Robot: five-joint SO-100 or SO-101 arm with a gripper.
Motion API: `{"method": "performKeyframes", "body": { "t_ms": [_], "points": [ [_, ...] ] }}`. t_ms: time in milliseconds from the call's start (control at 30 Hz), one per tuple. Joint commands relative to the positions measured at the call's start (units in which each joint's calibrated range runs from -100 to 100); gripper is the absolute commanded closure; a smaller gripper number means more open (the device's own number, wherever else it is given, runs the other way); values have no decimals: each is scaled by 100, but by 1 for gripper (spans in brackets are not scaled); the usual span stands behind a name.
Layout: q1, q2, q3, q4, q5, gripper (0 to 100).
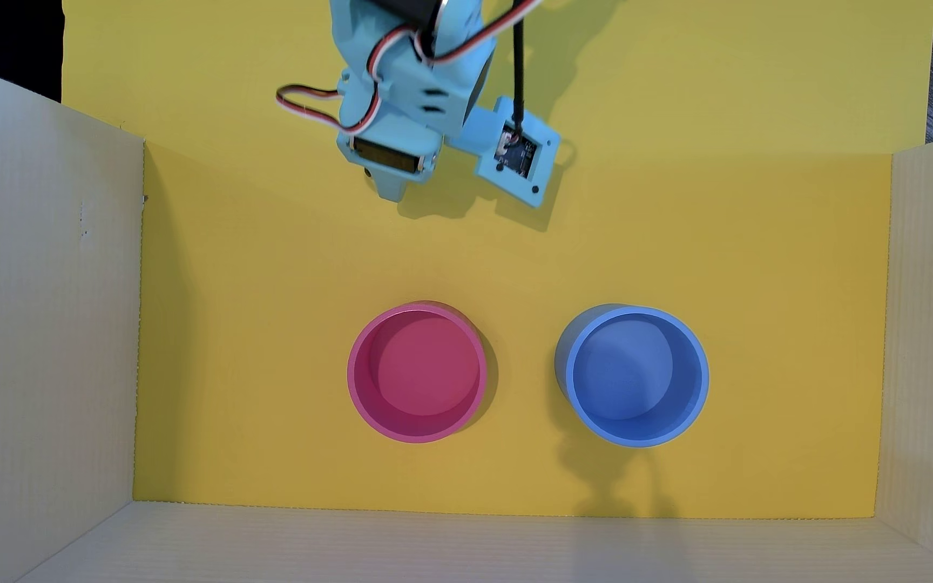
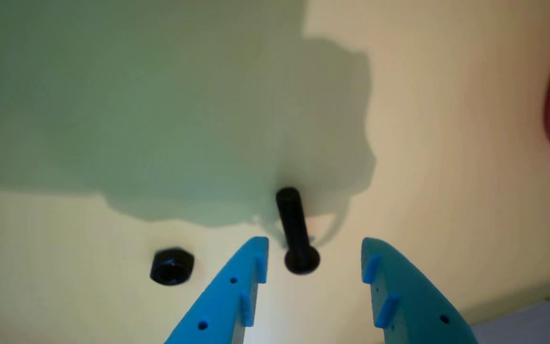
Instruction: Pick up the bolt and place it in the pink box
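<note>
Black metal, small and rigid, the round-headed bolt (image 2: 296,231) lies on the yellow floor between the spread tips of the blue two-finger gripper (image 2: 314,244); likely light and apt to roll, best pinched across its shank. A dark hexagonal nut (image 2: 172,266) lies just left in the wrist view; the round pink plastic box (image 1: 416,371) stands well apart, with a round blue plastic cup (image 1: 632,375) to its right overhead.

**Colours on my screens**

I see a plain yellow sheet floor (image 1: 262,314) with pale beige, finely ribbed cardboard walls (image 1: 43,336). The round pink-magenta plastic box (image 1: 360,387) sits left of a round blue plastic cup (image 1: 697,381). My light-blue plastic gripper (image 2: 314,246) frames a small black metal bolt (image 2: 294,229); left of it lies a black hexagonal nut (image 2: 172,266). Red, white and black striped wires (image 1: 307,98) loop off the arm.
</note>
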Motion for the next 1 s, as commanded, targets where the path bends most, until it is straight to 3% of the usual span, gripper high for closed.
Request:
{"method": "performKeyframes", "body": {
  "t_ms": [0,500,600,700,967],
  "points": [
    [123,204,-392,-43,-19,86],
    [174,1121,-691,-163,-13,86],
    [174,1247,-682,-344,-13,89],
    [174,1348,-691,-352,-13,100],
    [182,1306,-1197,-378,13,99]
  ]
}}
